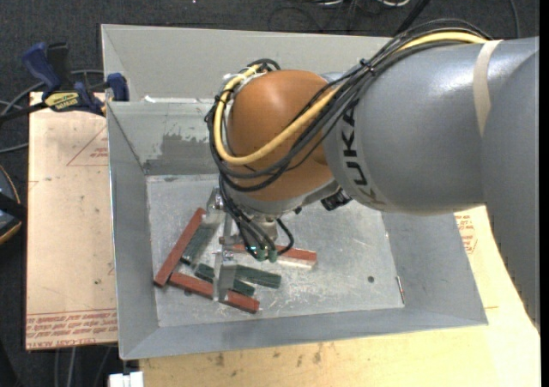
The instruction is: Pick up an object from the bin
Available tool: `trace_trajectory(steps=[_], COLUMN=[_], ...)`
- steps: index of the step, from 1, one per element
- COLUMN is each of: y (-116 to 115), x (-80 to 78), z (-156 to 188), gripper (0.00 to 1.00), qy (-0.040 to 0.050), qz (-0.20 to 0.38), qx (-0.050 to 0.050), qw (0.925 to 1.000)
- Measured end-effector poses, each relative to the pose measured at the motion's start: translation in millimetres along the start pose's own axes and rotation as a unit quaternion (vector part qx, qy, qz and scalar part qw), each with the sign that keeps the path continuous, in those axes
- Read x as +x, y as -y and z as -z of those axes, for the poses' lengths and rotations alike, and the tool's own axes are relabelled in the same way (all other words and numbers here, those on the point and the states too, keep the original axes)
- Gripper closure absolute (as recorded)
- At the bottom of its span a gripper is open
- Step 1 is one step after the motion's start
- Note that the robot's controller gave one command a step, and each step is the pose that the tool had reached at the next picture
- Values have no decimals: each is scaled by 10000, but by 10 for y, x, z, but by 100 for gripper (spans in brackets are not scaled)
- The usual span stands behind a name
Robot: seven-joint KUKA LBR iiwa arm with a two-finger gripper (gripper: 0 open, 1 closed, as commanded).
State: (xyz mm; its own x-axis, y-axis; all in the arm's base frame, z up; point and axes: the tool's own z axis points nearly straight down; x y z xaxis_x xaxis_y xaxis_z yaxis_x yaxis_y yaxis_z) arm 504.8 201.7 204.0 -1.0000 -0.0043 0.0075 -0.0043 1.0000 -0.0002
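Where the arm (pixel 429 119) comes in from the right, its orange cover (pixel 274 136) hangs over the middle of the bin (pixel 129 205). The gripper (pixel 228 267) under the cover is down on the bin floor, left of centre, in a small heap of flat bars. The cover and the looped cables (pixel 257 244) hide much of it, so I cannot tell whether it is open or shut, or whether it has hold of anything. Closest to its tip is a dark green bar (pixel 257 278), lying flat just to its right and about touching it. A short red bar (pixel 243 301) lies just nearer the front wall. Another green bar (pixel 202 241) slants away on the gripper's left, and beyond that a long red bar (pixel 178 250) marks the heap's left edge. A second red bar (pixel 190 284) lies at the long bar's lower end, and a red-and-white bar (pixel 298 256) lies a little apart on the right.
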Motion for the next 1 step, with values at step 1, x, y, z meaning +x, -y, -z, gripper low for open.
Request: trace_trajectory(steps=[1], y=[9], x=[-20], z=[37], gripper=[0], qy=[36], qz=[-20], qx=[-7], qw=[10000])
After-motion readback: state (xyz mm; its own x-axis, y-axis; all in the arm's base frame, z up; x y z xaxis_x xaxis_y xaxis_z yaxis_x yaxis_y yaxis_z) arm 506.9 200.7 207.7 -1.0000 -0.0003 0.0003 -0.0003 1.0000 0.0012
